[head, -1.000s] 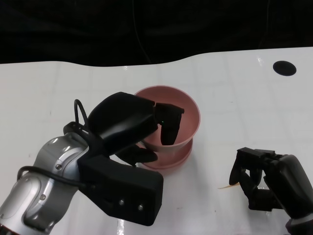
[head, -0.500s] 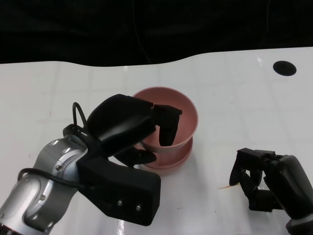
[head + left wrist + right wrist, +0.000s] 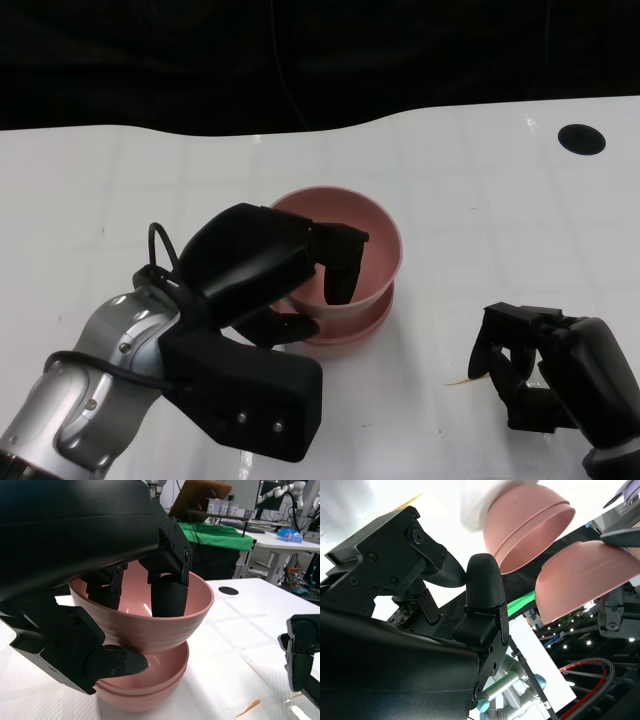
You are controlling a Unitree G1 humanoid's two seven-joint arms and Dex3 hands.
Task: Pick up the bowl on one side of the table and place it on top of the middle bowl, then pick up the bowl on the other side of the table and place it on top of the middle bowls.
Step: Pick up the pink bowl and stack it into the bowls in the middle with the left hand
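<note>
Vs a second ago: left hand (image 3: 265, 265) and the top bowl (image 3: 365, 240) it holds have shifted slightly toward the robot and left in the head view; right hand (image 3: 535, 370) hasn't moved, and neither has the small tan sliver (image 3: 458, 381).

Left hand pinches the top bowl's near wall: fingers (image 3: 169, 597) inside, thumb (image 3: 115, 662) outside under the rim. Left wrist view shows the bowl raised and tilted above the stacked bowls (image 3: 150, 682) (two pink bowls nested, lower pair), with a visible gap on the far side. Can't tell whether it touches the stack on the near side, the hand hides that.

Right hand hovers above the bench (image 3: 480, 170) well to the right of the stack, fingers curled in, holding nothing.

Room: open white bench surface right of and behind the stack; the bench's far edge runs well behind it, dark beyond. A black round hole (image 3: 581, 138) sits near the far right corner, well clear. Left forearm (image 3: 100, 380) crowds the near-left side.

Contents: top bowl has only the fingers in it; the stack's inside is mostly hidden.
</note>
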